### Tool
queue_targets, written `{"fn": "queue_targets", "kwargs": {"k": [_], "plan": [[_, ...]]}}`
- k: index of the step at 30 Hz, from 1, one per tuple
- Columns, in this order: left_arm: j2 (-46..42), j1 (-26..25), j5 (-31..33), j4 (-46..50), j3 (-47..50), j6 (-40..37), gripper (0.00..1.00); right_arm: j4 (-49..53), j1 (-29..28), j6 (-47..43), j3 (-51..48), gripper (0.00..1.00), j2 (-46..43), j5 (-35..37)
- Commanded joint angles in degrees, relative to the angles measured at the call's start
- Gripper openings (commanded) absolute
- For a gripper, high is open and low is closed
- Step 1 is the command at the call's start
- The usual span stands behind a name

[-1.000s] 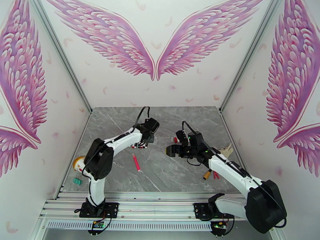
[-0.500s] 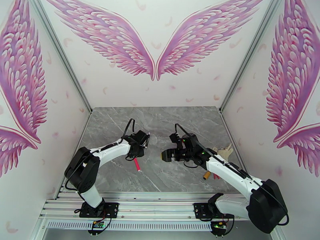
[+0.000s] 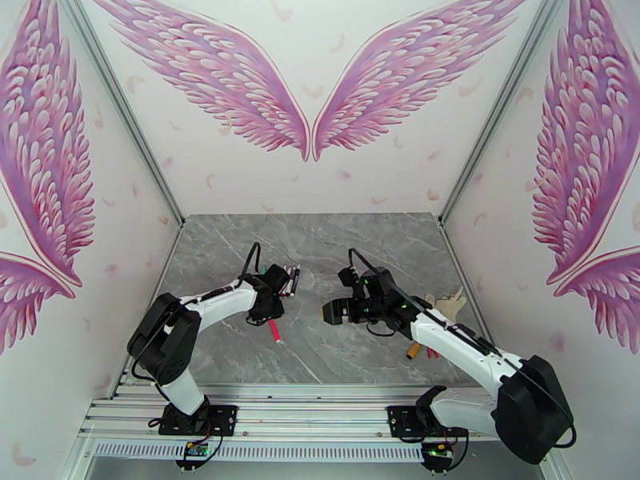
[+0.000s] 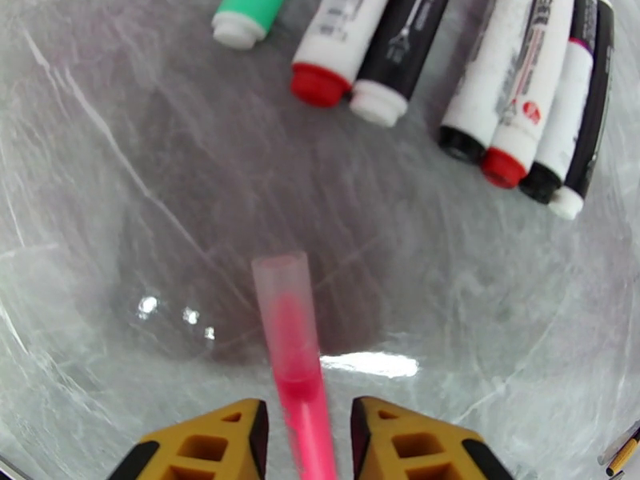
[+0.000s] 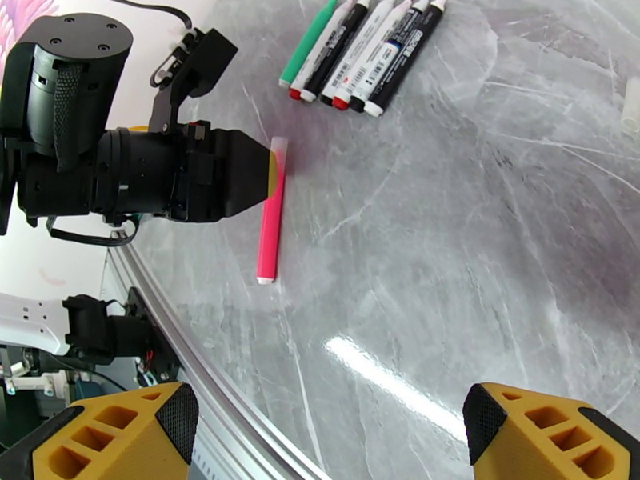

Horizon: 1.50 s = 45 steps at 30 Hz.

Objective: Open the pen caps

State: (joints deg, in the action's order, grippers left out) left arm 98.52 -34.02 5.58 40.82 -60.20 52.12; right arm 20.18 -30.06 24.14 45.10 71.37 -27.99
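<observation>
The pink pen (image 4: 290,338) lies flat on the grey marble bench (image 3: 376,242). The left hand (image 4: 308,422) sits low over the half of the pen that points away from the arm bases, straddling the barrel. Its two yellow fingers (image 4: 204,442) are only narrowly parted, one on each side of the pen. A thin strip of bench shows between each finger and the barrel, so the hand flanks the pen rather than clamping it. Past the fingertips the pink pen ends in a paler, frosted cap (image 4: 280,282), seated on the barrel.

Just beyond that capped end lies the row of pens (image 4: 448,66), seven side by side and close together. One is green; the others are white or black, with red, black or white ends turned toward the pink pen. Whether those ends are caps I cannot tell.

The right hand (image 3: 330,311) hovers above the bench to the right of the pink pen, well apart from it. Its fingers (image 5: 120,434) are spread wide with nothing between them. Farther right of the pink pen, past the right hand, a stubby orange-and-black cylinder (image 3: 414,350) lies on the bench.
</observation>
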Motion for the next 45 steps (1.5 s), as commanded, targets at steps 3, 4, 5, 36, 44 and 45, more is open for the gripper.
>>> {"fn": "queue_targets", "kwargs": {"k": [3,4,5,36,44,45], "plan": [[-0.2,0.2,-1.3,-0.2,1.3,0.7,0.37,0.3,-0.4,-0.7,1.0,0.93,0.9,1.6],[-0.2,0.2,-1.4,-0.2,1.4,0.7,0.37,0.1,-0.4,-0.6,0.8,0.93,1.0,1.5],[-0.1,0.2,-1.4,-0.4,1.7,0.7,0.37,-0.2,-0.4,-0.4,0.6,0.93,1.1,1.5],[-5.2,0.1,-2.2,-6.8,7.1,-1.6,0.21,-3.8,-0.4,3.0,0.8,0.89,1.8,-2.1],[-18.3,-0.7,-13.4,-19.4,12.9,-18.3,0.20,-9.8,-0.3,14.0,1.8,0.80,2.4,-7.0],[-19.2,-0.8,-16.3,-21.0,13.2,-20.6,0.20,-10.1,-0.3,15.4,2.4,0.78,2.6,-7.2]]}}
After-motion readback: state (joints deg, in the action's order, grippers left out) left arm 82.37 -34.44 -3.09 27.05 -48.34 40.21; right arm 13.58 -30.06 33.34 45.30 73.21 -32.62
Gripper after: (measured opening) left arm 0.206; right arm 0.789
